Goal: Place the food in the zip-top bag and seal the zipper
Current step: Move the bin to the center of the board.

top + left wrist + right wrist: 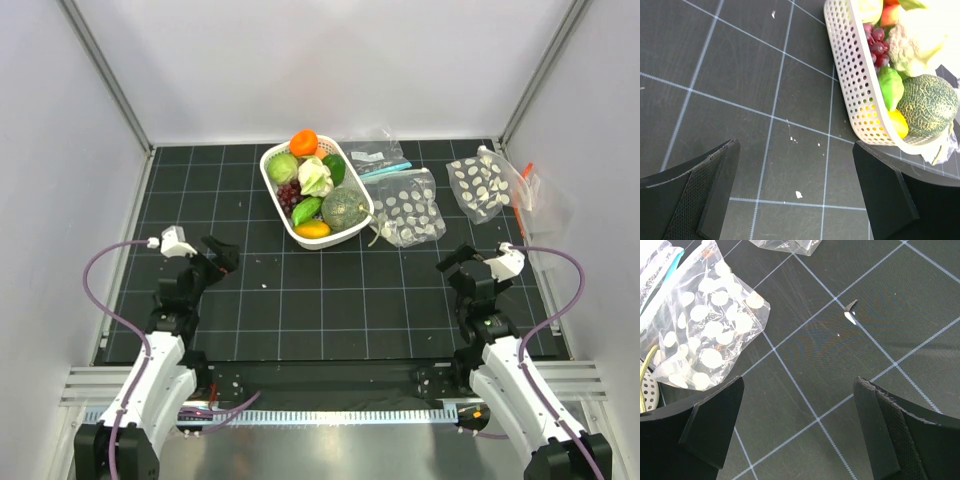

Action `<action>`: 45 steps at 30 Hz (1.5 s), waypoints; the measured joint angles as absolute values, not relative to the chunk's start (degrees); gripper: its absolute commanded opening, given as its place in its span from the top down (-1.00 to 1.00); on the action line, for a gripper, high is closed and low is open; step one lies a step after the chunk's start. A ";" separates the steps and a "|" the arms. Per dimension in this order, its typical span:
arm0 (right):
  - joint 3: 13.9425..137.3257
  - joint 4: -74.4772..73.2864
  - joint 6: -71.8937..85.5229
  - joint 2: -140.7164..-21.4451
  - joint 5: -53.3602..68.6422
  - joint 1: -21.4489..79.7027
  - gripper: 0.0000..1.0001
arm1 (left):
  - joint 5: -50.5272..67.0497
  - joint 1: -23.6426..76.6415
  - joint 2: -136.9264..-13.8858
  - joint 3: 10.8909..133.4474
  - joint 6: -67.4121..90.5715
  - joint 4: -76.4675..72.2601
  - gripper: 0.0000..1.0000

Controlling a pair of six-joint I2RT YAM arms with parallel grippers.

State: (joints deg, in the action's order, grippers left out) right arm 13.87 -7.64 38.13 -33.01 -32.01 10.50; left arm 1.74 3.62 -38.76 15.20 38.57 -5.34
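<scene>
- Left fingers [715, 185]: spread apart, holding nothing, above the tabletop [330, 290].
- Food [315, 177]: heaped in white basket [855, 75], melon [343, 208] at its near end.
- Zip-top bag [408, 208]: lying on tabletop, just right of white basket.
- Right fingers [715, 415]: spread apart, holding nothing.

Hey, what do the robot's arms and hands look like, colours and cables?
Both arms have white lower links and black upper joints. A thin purple cable loops along the left arm, another along the right arm. Each wrist carries a small white block. The left hand and right hand are black, with blocky wedge fingers faced in fine mesh texture.
</scene>
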 measured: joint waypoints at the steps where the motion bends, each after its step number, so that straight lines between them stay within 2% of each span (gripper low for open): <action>1: 13.87 -7.66 38.13 -33.01 -32.01 10.50 -0.99 | 2.13 3.62 -39.31 15.20 38.57 -5.76 -0.99; 13: 13.87 -7.77 38.09 -32.86 -31.57 10.50 -0.99 | 2.79 8.14 -54.61 24.91 41.56 -5.28 -0.97; 16: 13.87 -7.77 38.06 -32.88 -31.42 10.50 -1.00 | 1.06 11.05 -58.78 30.26 42.06 -4.62 -0.86; 18: 13.87 -7.75 37.91 -32.88 -31.07 10.50 -0.99 | 0.64 12.03 -62.81 34.37 42.50 -3.68 -0.68; 20: 13.87 -7.73 37.85 -32.88 -30.70 10.50 -0.99 | 0.56 12.34 -66.98 38.37 43.07 -2.68 -0.60; 26: 13.87 -7.35 37.80 -33.04 -30.37 10.50 -0.99 | -0.10 14.15 -77.56 48.05 43.55 0.80 -0.46; 31: 13.87 -7.31 37.82 -33.32 -30.28 10.50 -0.99 | -1.50 17.58 -84.01 53.28 43.48 3.84 -0.35; 32: 13.87 -7.31 37.82 -33.39 -30.28 10.50 -0.99 | -1.54 18.02 -85.38 54.30 43.48 4.32 -0.27; 37: 13.87 -7.33 37.80 -33.54 -30.26 10.50 -0.99 | -1.67 19.25 -91.88 58.61 43.22 5.50 -0.19; 40: 13.87 -7.29 37.80 -33.78 -30.26 10.50 -0.99 | -1.72 19.29 -95.26 60.97 43.05 6.44 -0.02; 41: 13.87 -7.29 37.80 -33.80 -30.26 10.50 -0.99 | -1.72 19.29 -96.09 61.56 42.98 6.59 0.17; 44: 13.87 -7.29 37.80 -34.24 -30.24 10.50 -0.99 | -1.43 19.51 -97.69 63.33 43.05 6.61 0.52; 45: 13.87 -7.29 37.80 -34.33 -30.22 10.50 -0.99 | -1.50 19.64 -98.00 63.94 43.03 6.76 0.51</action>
